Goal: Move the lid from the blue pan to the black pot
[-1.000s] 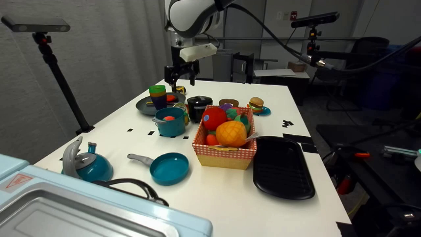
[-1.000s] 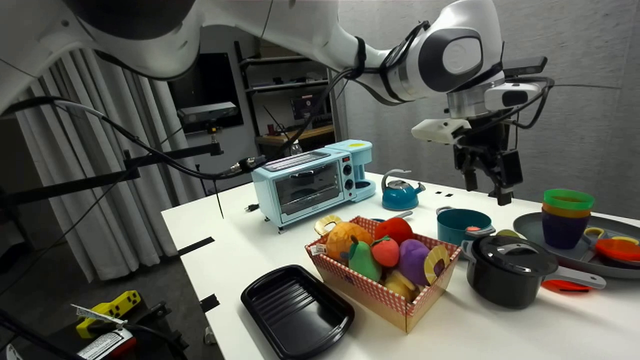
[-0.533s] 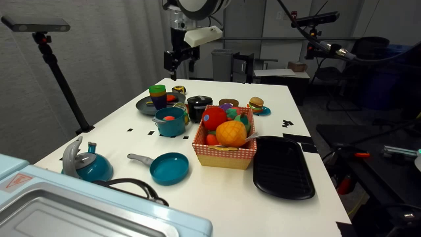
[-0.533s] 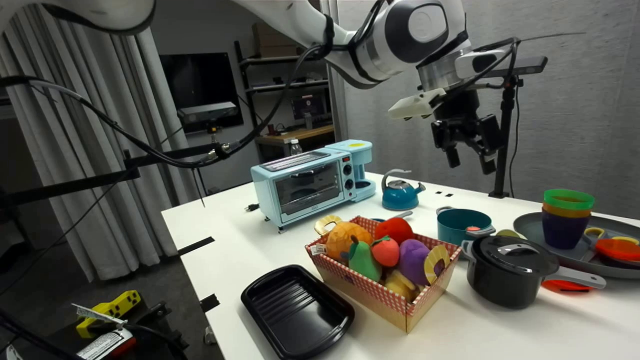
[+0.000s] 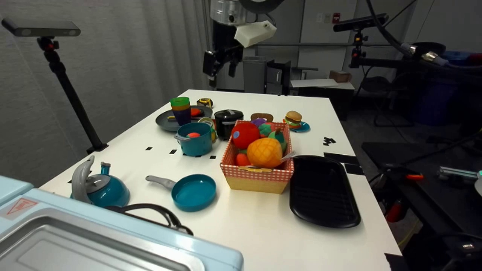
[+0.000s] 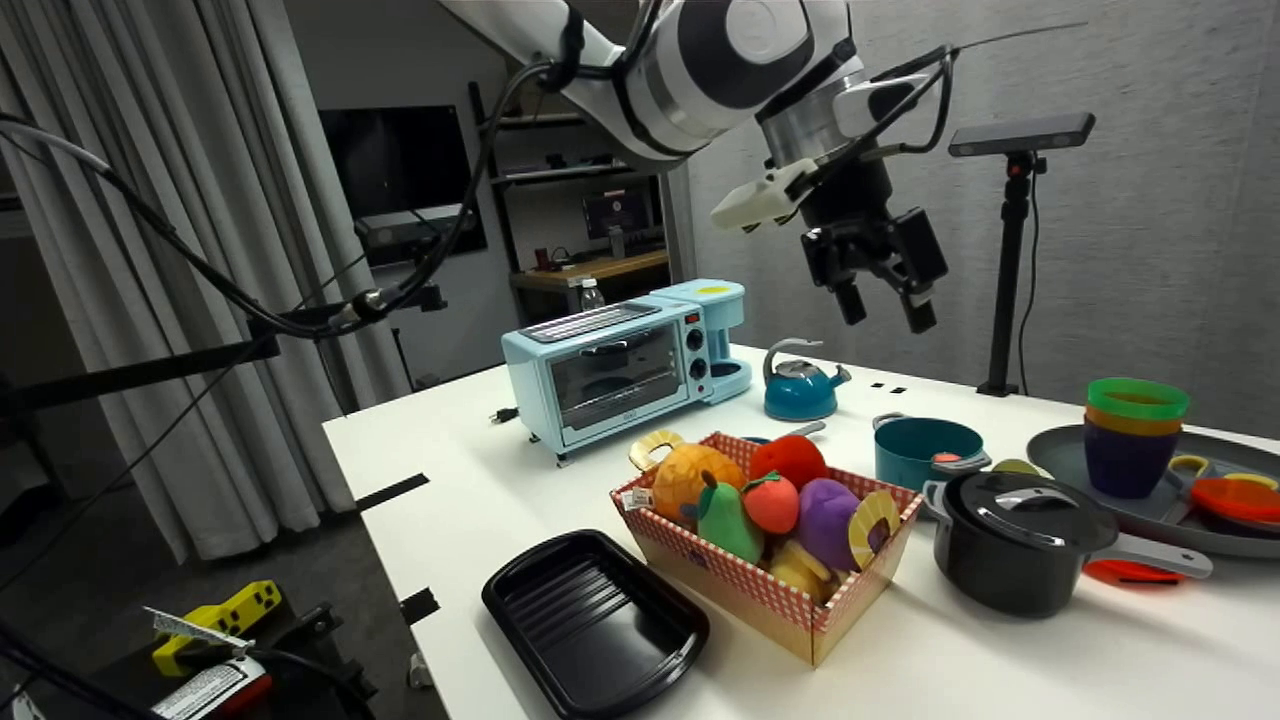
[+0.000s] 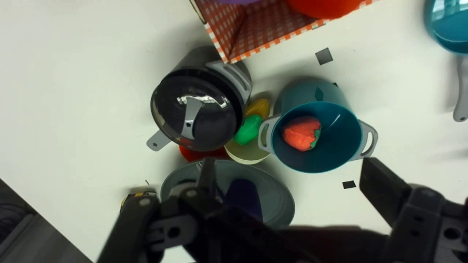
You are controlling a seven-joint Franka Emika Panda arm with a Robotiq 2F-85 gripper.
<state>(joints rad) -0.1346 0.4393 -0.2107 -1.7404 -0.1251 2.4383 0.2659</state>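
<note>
The lid is round, dark and see-through with a grey handle. It rests on the black pot, and both show in the other views too, the lid on the pot, and from above the lid on the pot. The blue pan lies bare on the table; part of it shows in the wrist view, and the basket mostly hides it in an exterior view. My gripper is open and empty, high above the table. Its fingers show apart in the wrist view.
A checked basket of soft fruit stands beside the pot. A deeper teal pot holds a strawberry. A grey pan with stacked cups stands behind. A black tray, kettle and toaster oven are around.
My open gripper has risen; it has shifted right in an exterior view and left in an exterior view. The lid, pot and pan have not moved.
</note>
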